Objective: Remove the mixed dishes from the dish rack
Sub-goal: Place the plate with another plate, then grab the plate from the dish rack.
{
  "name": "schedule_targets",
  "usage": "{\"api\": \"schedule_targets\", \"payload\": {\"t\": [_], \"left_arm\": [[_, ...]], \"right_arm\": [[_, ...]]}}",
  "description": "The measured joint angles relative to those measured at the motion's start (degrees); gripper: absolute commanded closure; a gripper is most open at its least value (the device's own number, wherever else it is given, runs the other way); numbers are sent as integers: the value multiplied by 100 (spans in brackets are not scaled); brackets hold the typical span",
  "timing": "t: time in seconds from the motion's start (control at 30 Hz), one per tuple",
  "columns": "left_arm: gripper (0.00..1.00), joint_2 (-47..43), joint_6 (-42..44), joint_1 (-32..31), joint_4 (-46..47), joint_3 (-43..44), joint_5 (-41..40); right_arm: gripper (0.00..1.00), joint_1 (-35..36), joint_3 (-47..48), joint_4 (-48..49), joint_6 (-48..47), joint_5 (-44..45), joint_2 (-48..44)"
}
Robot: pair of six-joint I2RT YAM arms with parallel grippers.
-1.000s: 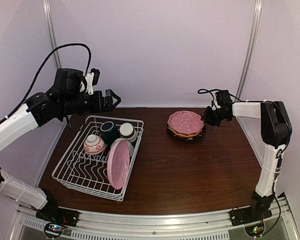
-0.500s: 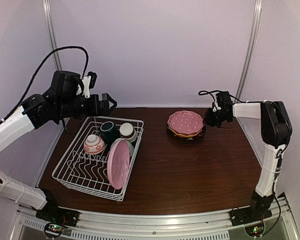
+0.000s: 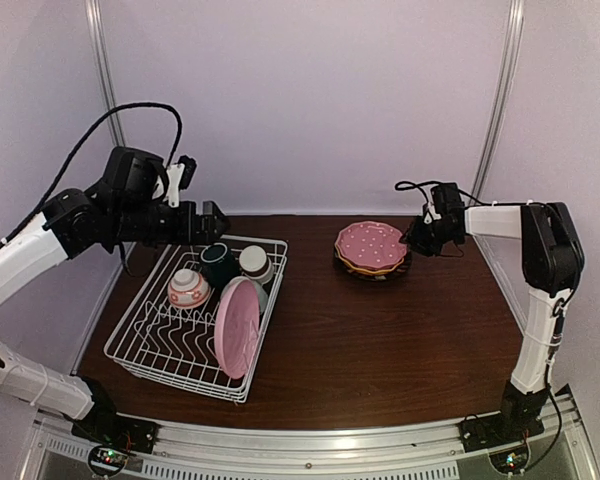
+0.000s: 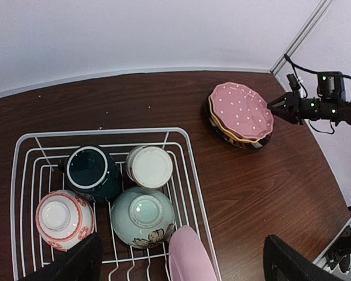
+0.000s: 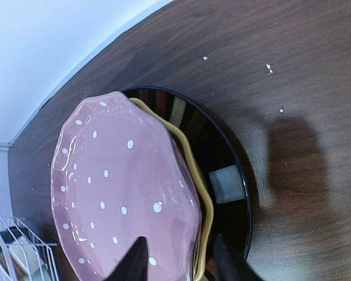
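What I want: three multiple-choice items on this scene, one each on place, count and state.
1. The light pink plate is: A on the stack; B on edge in the dish rack; C flat on the table.
2. Cups and bowls in the rack: A two; B four; C six.
3. The left jaws are: A open, empty; B shut on a cup; C shut on a plate.
B: it stands between the wires. B: four show in the left wrist view. A: they are spread, with nothing between them.
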Motion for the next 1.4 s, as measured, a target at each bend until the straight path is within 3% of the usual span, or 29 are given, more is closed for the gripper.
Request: {"api": "schedule_targets", "payload": {"t": [0.2,0.27,0.37,0.73,0.97,1.23,1.4], "left_arm": [[2,-98,149,0,-640,0,162],[2,-184,197,0,-839,0,221],[3,-308,275,0,-1178,2,356],[3,-317,382,-20,-1915,-42,1270],[3,-55,323,-70,-1899,-417,1714],[3,341,-26,-490,-1777,-581,1368],[12,752,-354,-929,-1731,-619,874]], "right_arm": [[32,-9,-33,-81,-44,7,-389],[15,-11,-33,-74,-76,-9,-669],[7,-11,-33,-59,-98,-37,-1080],[0,258,-448,-103,-455,20,-2326],[0,1158,-739,-420,-940,671,-2887],[0,2020,-758,-848,-1637,2079,-3281],[0,2052,-964,-887,-1847,2675,-3648]]}}
